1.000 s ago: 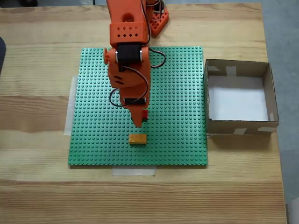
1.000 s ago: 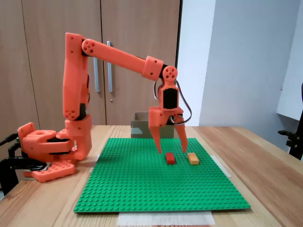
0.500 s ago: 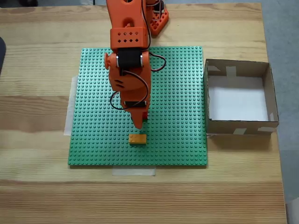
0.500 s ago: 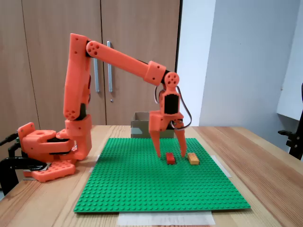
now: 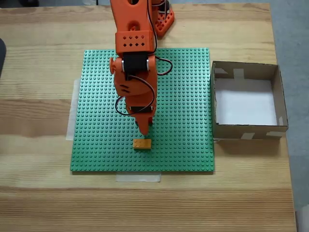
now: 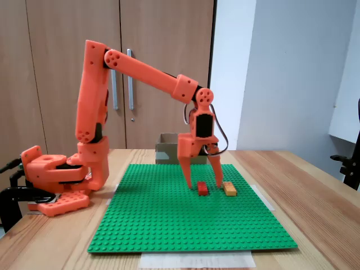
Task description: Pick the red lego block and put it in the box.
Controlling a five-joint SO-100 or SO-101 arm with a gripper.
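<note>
Two fixed views of one moment. In the side view, the orange arm [image 6: 140, 70] is seen reaching from its base at the left out over the green studded baseplate [image 6: 169, 219], with the gripper [image 6: 203, 184] pointed straight down. The jaws are spread apart — one fingertip [image 6: 189, 183] on the left of the red lego block [image 6: 202, 188] and the other on its right, just short of the yellow-orange brick [image 6: 229, 188]. The fingertips are level with the block, close above the plate. Whether either finger touches the block cannot be told; nothing is lifted.

The red lego block lies flat on the baseplate, studs up. In the side view its short end faces the camera and its long axis runs away from the lens, roughly parallel to that of the yellow-orange brick just beside it.

In the view from above, the block is hidden beneath the gripper [image 5: 143, 129]; the yellow-orange brick [image 5: 142, 143] is seen just below the fingertips, its long axis running left–right in that view.

The box [image 5: 245, 133] stands on the wooden table [image 5: 38, 193] against the right edge of the baseplate [image 5: 183, 145] — well apart from the gripper, its white floor bare. In the side view the box [image 6: 166, 151] is seen behind the arm.
</note>
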